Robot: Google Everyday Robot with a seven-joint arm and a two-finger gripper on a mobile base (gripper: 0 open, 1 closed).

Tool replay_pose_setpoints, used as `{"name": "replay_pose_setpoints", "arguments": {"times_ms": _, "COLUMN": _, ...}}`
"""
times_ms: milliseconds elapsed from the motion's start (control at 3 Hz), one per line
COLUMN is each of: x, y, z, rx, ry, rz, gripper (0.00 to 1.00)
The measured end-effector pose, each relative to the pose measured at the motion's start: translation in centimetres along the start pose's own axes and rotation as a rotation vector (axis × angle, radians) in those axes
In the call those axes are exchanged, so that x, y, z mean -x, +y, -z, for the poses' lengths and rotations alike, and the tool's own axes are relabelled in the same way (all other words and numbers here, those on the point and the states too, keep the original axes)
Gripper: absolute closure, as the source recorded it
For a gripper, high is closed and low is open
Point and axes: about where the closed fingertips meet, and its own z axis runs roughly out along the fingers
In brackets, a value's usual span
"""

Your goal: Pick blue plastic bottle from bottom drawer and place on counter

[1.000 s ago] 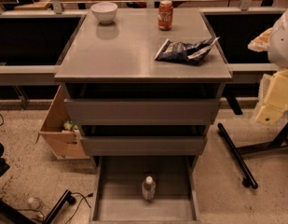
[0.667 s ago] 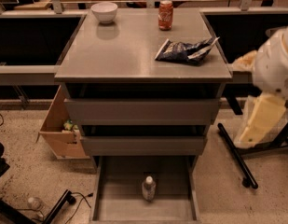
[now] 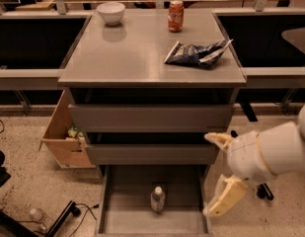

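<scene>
Looks like the reach-in step: the gripper (image 3: 212,175) hangs just right of the open bottom drawer (image 3: 125,216), jaws spread wide and empty, while the blue plastic bottle (image 3: 158,199) stands upright mid-drawer, label unreadable. Next move, I'd guess, is swinging left and down so the jaws straddle the bottle before closing. Up on the counter (image 3: 132,53) sit a dark blue snack bag (image 3: 199,53), a red soda can (image 3: 175,16) (probably Coke, can't read the script) and a white bowl (image 3: 111,12).
</scene>
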Motion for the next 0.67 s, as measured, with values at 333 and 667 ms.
{"name": "replay_pose_setpoints", "arguments": {"times_ms": 333, "x": -2.1, "y": -0.8, "z": -6.6, "rx": -0.012, "ry": -0.182, "rz": -0.044, "gripper": 0.00}}
{"name": "replay_pose_setpoints", "arguments": {"times_ms": 667, "x": -4.0, "y": -4.7, "z": -10.8, "rx": -0.111, "ry": -0.302, "rz": -0.089, "gripper": 0.00}}
